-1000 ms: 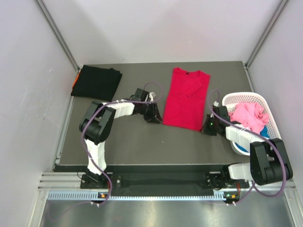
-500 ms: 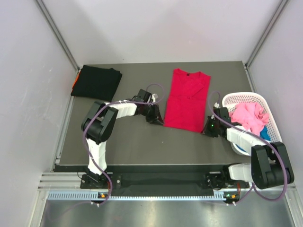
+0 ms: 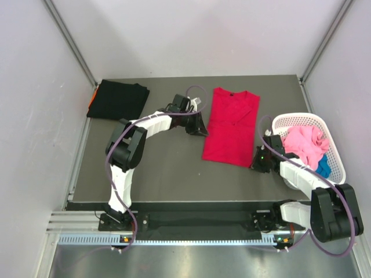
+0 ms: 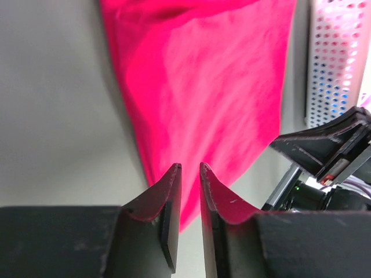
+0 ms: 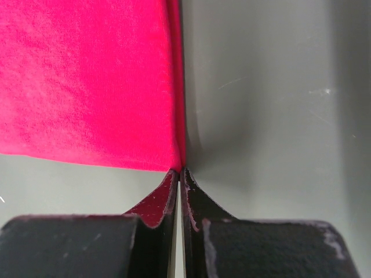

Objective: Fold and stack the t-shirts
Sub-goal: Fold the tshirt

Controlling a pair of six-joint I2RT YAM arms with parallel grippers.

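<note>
A bright red t-shirt lies flat, folded narrow, mid-table, collar at the far end. It also shows in the left wrist view and the right wrist view. My right gripper is shut on its near right corner, low on the table. My left gripper is just off the shirt's left edge, jaws a narrow gap apart with nothing between them. A folded black t-shirt lies at the far left, with an orange one peeking out under it.
A white lattice basket stands at the right table edge and holds a pink shirt and a blue one. The basket wall and my right gripper show in the left wrist view. Grey walls enclose the table.
My left gripper has moved from the shirt's near left corner up along its left edge. My right gripper has drawn back toward me with the near right corner, shifting the shirt.
</note>
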